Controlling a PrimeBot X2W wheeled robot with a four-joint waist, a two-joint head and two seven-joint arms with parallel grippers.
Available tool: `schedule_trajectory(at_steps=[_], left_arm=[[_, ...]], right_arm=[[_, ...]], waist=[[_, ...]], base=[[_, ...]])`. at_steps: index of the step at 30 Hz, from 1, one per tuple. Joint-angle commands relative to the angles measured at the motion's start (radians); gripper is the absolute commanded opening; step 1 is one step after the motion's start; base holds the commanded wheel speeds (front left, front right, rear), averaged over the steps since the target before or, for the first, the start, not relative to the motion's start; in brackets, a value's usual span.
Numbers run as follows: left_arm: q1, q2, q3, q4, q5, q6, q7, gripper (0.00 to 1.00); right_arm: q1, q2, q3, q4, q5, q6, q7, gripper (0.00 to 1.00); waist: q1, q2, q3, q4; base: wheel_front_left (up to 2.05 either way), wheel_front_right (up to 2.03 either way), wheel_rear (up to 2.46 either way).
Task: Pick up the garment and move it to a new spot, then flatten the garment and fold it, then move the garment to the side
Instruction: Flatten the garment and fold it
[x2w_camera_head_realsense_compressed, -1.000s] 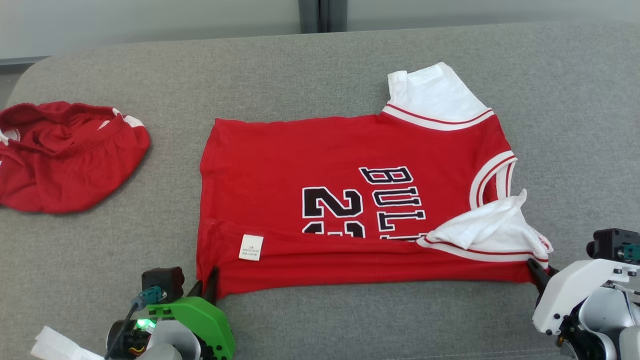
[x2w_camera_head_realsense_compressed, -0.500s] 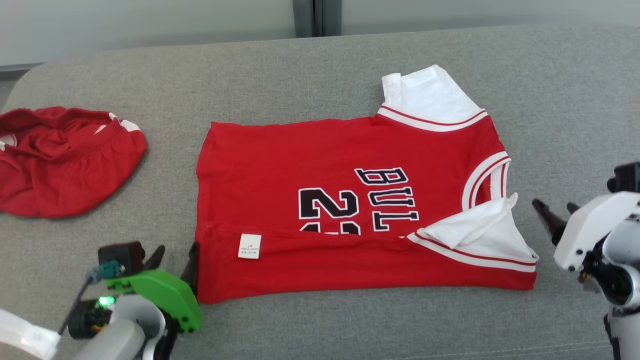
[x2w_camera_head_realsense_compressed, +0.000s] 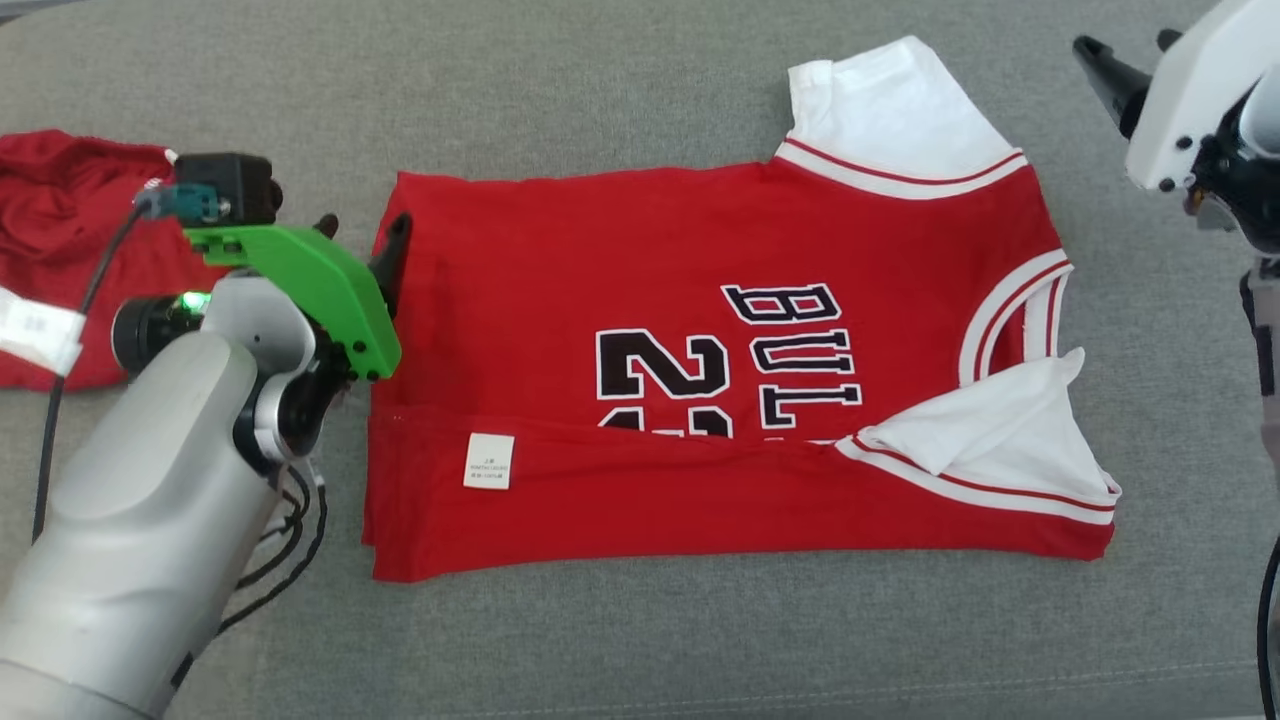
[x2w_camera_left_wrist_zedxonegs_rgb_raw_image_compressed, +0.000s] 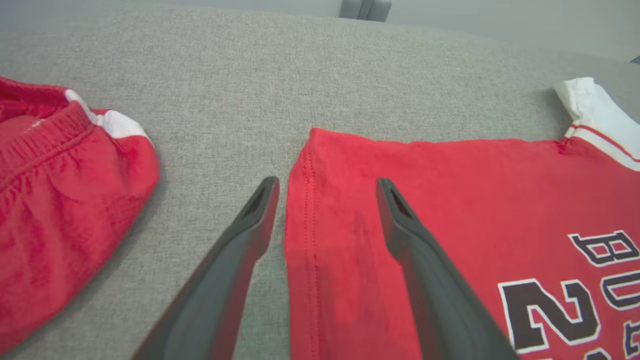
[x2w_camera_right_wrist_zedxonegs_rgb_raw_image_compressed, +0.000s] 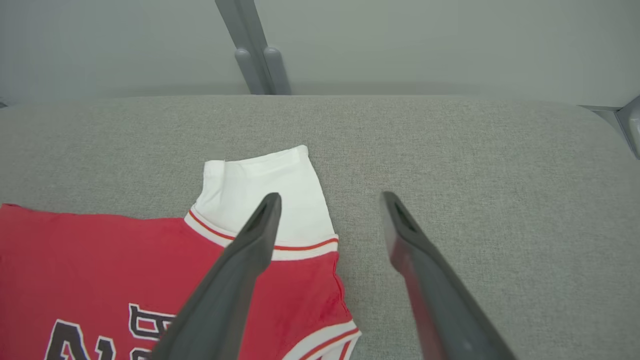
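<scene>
The garment is a red jersey (x2w_camera_head_realsense_compressed: 620, 280) with black lettering and white sleeves, lying flat on the grey cushion. Its near long edge is folded over, showing a white label (x2w_camera_head_realsense_compressed: 488, 461). My left gripper (x2w_camera_head_realsense_compressed: 362, 232) is open at the jersey's far left corner. In the left wrist view, the left gripper (x2w_camera_left_wrist_zedxonegs_rgb_raw_image_compressed: 327, 185) straddles the stitched hem of the jersey (x2w_camera_left_wrist_zedxonegs_rgb_raw_image_compressed: 475, 190). My right gripper (x2w_camera_head_realsense_compressed: 1125, 45) is open to the right of the far white sleeve (x2w_camera_head_realsense_compressed: 890, 110). In the right wrist view, the right gripper (x2w_camera_right_wrist_zedxonegs_rgb_raw_image_compressed: 330, 197) has one finger over the sleeve (x2w_camera_right_wrist_zedxonegs_rgb_raw_image_compressed: 250, 175) and the other over bare cushion.
A crumpled pair of red shorts (x2w_camera_head_realsense_compressed: 60, 190) lies at the far left, also in the left wrist view (x2w_camera_left_wrist_zedxonegs_rgb_raw_image_compressed: 55, 210). The grey cushion (x2w_camera_head_realsense_compressed: 640, 640) has free room in front of and right of the jersey. A wall stands behind the cushion (x2w_camera_right_wrist_zedxonegs_rgb_raw_image_compressed: 400, 45).
Both grippers opened and let go of the jersey's folded near edge. Both arms then moved to the jersey's far corners. The head camera has tilted down, shifting the whole picture.
</scene>
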Motion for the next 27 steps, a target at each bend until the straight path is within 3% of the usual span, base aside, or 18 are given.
schedule_trajectory(at_steps=[1,6,14,15,16,17,22,27], left_arm=[[-0.041,-0.012,0.001,0.026,0.006,-0.015,0.006,1.00],[-0.148,-0.052,-0.015,0.127,0.026,-0.050,0.018,1.00],[-0.229,-0.101,-0.056,0.237,0.061,-0.069,0.030,1.00],[-0.232,-0.105,-0.063,0.250,0.068,-0.067,0.033,0.51],[-0.234,-0.111,-0.069,0.260,0.077,-0.058,0.027,0.37],[-0.236,-0.116,-0.073,0.267,0.082,-0.054,0.022,0.00],[-0.225,-0.147,-0.070,0.282,0.092,-0.030,-0.043,0.00],[-0.216,-0.185,-0.079,0.274,0.099,-0.035,-0.097,0.00]], right_arm=[[-0.038,-0.001,0.021,0.023,-0.001,0.000,-0.012,1.00],[-0.145,-0.011,0.098,0.103,0.008,0.000,-0.064,1.00],[-0.222,-0.037,0.174,0.175,0.045,0.000,-0.115,1.00],[-0.228,-0.045,0.184,0.179,0.046,0.000,-0.115,1.00],[-0.234,-0.054,0.198,0.183,0.048,0.000,-0.114,1.00],[-0.237,-0.059,0.210,0.187,0.051,0.000,-0.113,1.00],[-0.263,-0.097,0.277,0.195,0.058,0.000,-0.109,1.00],[-0.302,-0.122,0.325,0.211,0.042,0.000,-0.116,1.00]], waist=[[0.0000,-0.0001,0.086,-0.002],[0.0000,-0.0001,0.155,-0.002],[0.0000,-0.0001,0.198,0.017],[0.0000,-0.0001,0.201,0.019],[0.0000,-0.0001,0.204,0.023],[0.0000,-0.0001,0.206,0.026],[0.0000,-0.0001,0.225,0.050],[0.0000,-0.0001,0.261,0.081]], base=[[0.00,0.00,0.00],[0.00,0.00,0.00],[0.00,0.00,0.00],[0.00,0.00,0.00],[0.00,0.00,0.00],[0.00,0.00,0.00],[0.00,0.00,0.00],[0.00,0.00,0.00]])
